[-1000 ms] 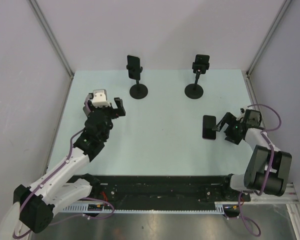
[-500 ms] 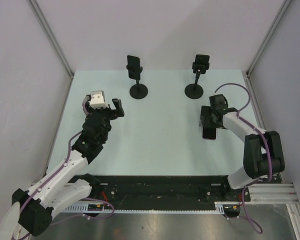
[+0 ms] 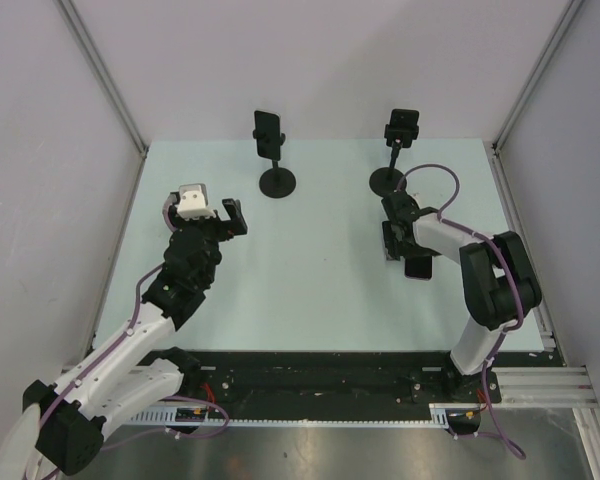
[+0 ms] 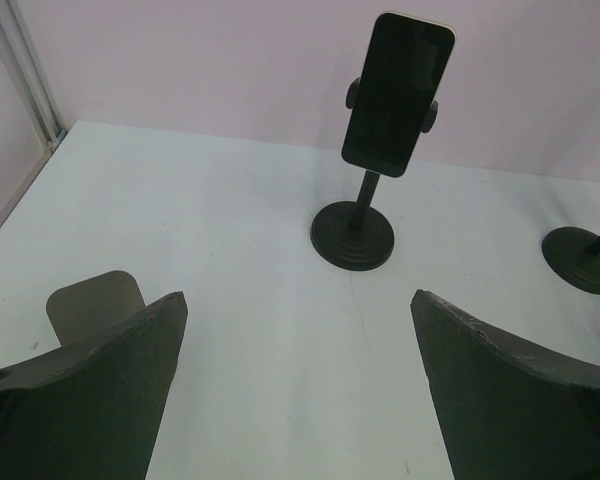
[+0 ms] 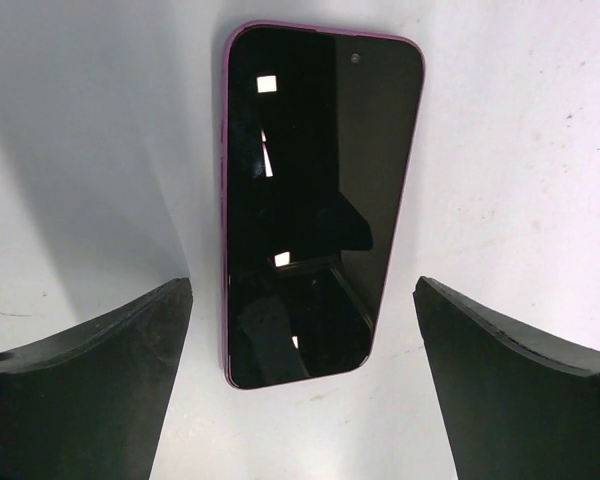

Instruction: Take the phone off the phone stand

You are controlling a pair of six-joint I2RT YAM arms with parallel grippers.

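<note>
**Black Shapes on a Mint Bench**

The bench (image 3: 310, 290) is plain pale mint green, and the walls (image 3: 310, 60) are a flat lilac-grey. The left stand (image 4: 352, 236) and the right stand (image 3: 401, 130) are both matte black. The upright phone (image 4: 397, 92) has a black screen with a thin whitish rim. The flat phone (image 5: 315, 200) is glossy black too — edged in purple, with small white glints. The left gripper (image 4: 298, 300) and right gripper (image 5: 305, 285) have charcoal fingers. The arms (image 3: 130, 345) are white and black, their cables (image 3: 432, 166) purple.
</note>
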